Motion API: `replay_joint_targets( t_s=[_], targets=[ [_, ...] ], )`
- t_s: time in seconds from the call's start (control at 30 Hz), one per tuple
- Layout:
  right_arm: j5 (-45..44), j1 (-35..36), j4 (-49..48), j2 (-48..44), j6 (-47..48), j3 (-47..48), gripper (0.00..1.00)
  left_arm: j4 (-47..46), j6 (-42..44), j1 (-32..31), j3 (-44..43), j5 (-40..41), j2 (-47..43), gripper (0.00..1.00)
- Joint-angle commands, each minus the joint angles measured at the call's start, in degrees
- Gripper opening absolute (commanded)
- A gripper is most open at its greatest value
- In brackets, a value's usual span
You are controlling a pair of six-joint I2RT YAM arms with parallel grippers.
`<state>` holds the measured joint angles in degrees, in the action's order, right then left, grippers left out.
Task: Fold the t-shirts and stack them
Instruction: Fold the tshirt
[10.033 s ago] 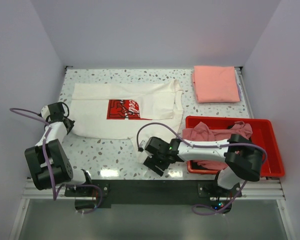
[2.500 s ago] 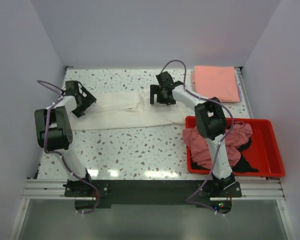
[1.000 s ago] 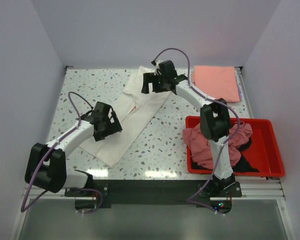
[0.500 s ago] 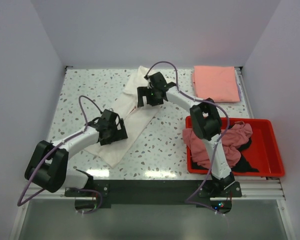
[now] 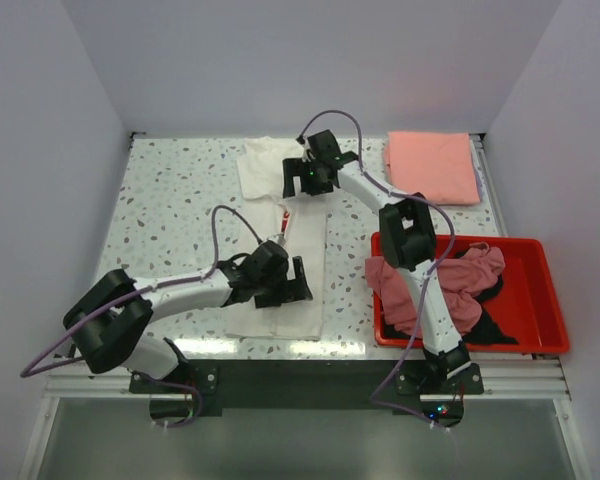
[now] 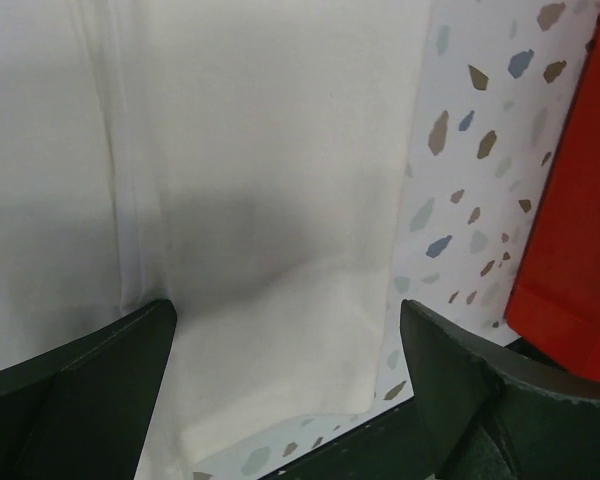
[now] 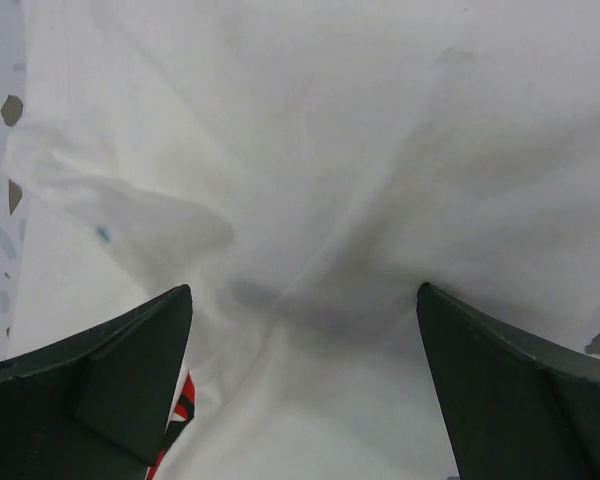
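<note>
The white t-shirt (image 5: 308, 245) lies as a long folded strip running from the table's far side to its near edge, with a sliver of its red print (image 5: 283, 215) showing. My left gripper (image 5: 292, 284) hovers open over the strip's near end, white cloth (image 6: 270, 200) lying flat between its fingers (image 6: 90, 390). My right gripper (image 5: 303, 180) is open over the rumpled far end (image 7: 310, 170), the red print (image 7: 183, 410) beside its left finger. A folded salmon-pink t-shirt (image 5: 432, 166) rests at the far right.
A red bin (image 5: 525, 243) stands at the near right, holding a crumpled dusty-pink shirt (image 5: 400, 282) and a black one (image 5: 488, 326). Its wall (image 6: 575, 200) shows close to my left gripper's right side. Terrazzo table (image 5: 170, 210) lies bare to the left.
The white shirt has swung from a diagonal to a near-straight lengthwise strip. My left gripper moved right toward the near edge; my right gripper stayed over the far end.
</note>
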<state>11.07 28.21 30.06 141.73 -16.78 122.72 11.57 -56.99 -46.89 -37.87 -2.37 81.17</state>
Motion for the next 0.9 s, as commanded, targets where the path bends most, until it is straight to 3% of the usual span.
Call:
replay_joint_targets(
  t_s=[0.0,0.23,0.47,0.63,0.7,0.83,0.87],
  targets=[
    [-0.26,-2.89,3.6,3.64,4.2,1.91,0.99,1.78,-6.55,-4.51,-3.24,-2.47,6.27,1.0],
    [2.38,-2.98,3.33,2.59,5.87,1.38,0.99,7.57,-6.47,-7.33,-10.55,0.78,10.07,1.0],
    [2.55,-2.81,4.22,-3.03,6.05,3.33,0.99,13.12,-4.36,-9.26,-13.89,4.2,3.93,1.0],
    [1.15,-2.81,4.03,-12.94,5.61,-0.27,0.99,18.91,-4.7,-10.94,-14.08,7.9,-2.14,1.0],
    [-0.42,-1.93,4.21,-17.52,6.4,-6.06,0.99,20.06,-5.93,-10.94,-11.54,9.4,-6.18,1.0],
    [-7.53,1.76,-2.28,-33.76,4.39,-27.4,0.99,24.35,-9.53,-10.94,-5.39,11.95,-13.65,1.0],
    [-8.51,3.16,-5.51,-39.98,2.12,-36.58,0.99,25.33,-10.41,-10.94,-3.03,13.6,-16.36,1.0]
  ],
)
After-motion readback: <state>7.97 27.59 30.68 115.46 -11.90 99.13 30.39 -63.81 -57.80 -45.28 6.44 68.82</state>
